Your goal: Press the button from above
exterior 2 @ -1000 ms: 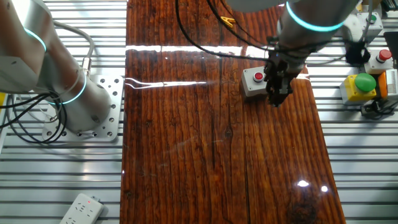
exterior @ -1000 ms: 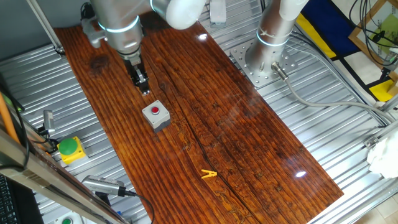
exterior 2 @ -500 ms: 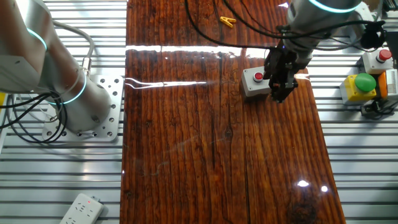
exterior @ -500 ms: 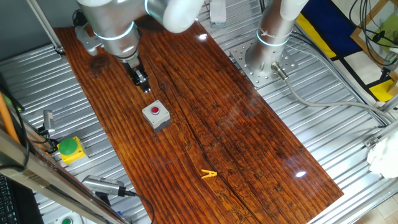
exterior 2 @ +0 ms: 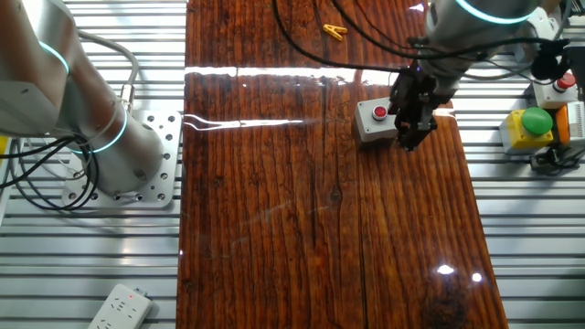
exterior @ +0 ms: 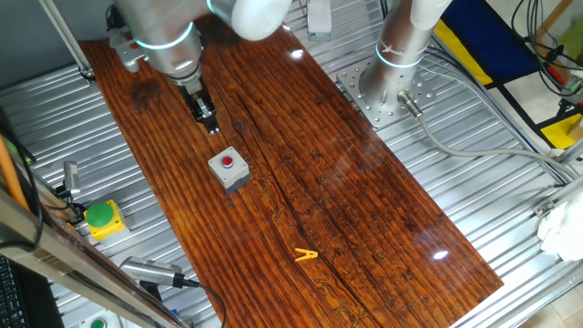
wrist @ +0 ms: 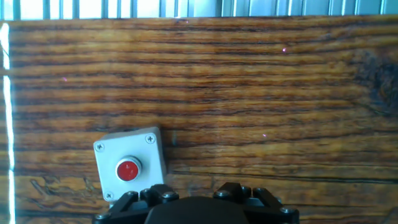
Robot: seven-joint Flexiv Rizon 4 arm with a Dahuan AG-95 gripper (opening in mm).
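Observation:
The button (exterior: 228,163) is a small round red push-button in a grey square box (exterior: 233,178) on the wooden table top. It also shows in the other fixed view (exterior 2: 380,112) and at the lower left of the hand view (wrist: 128,169). My gripper (exterior: 210,128) hangs above the table a little beyond the box, not over the button. In the other fixed view the gripper (exterior 2: 409,139) is just right of the box. The hand view shows the black gripper body (wrist: 196,208) and the fingertips, with a gap between them.
A green button in a yellow box (exterior: 102,217) sits off the table's edge, also in the other fixed view (exterior 2: 535,123), beside another red button box (exterior 2: 559,87). A yellow clothespin (exterior: 306,256) lies on the wood. A second arm's base (exterior: 387,87) stands on the metal bench.
The gripper has moved slightly up, staying beside the box. The button and box have not moved.

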